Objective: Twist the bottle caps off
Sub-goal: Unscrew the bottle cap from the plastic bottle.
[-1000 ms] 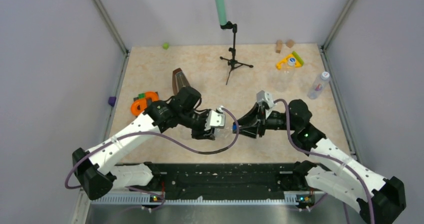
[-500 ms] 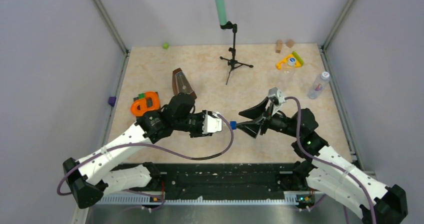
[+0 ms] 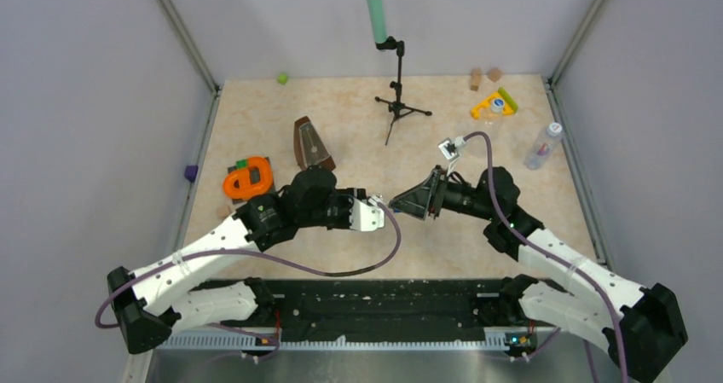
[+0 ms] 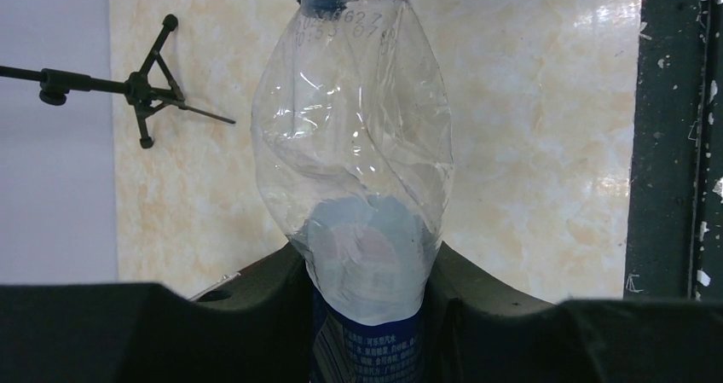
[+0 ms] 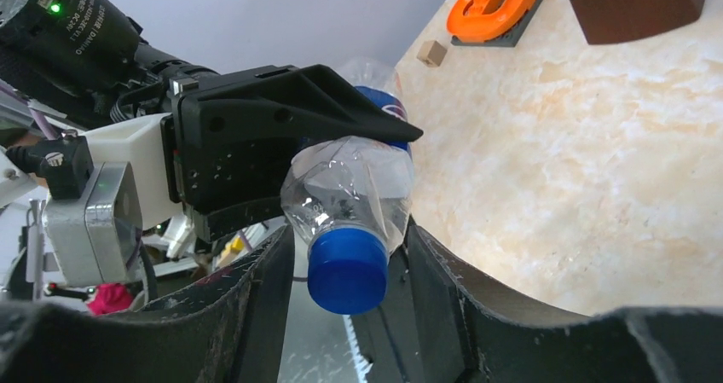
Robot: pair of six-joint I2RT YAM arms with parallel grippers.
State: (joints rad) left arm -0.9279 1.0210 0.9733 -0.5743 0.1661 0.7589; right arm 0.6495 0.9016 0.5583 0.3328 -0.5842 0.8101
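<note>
The left pincer (image 4: 365, 265) is closed on the labelled bottle (image 4: 354, 161), over the middle of the table (image 3: 358, 136) towards its near edge. The blue cap (image 5: 348, 269) sits between the part-open fingers of the right pincer (image 5: 348, 229), with thin gaps either side.

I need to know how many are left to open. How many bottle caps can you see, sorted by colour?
Blue cap: 1
White caps: 2
Total: 3
</note>
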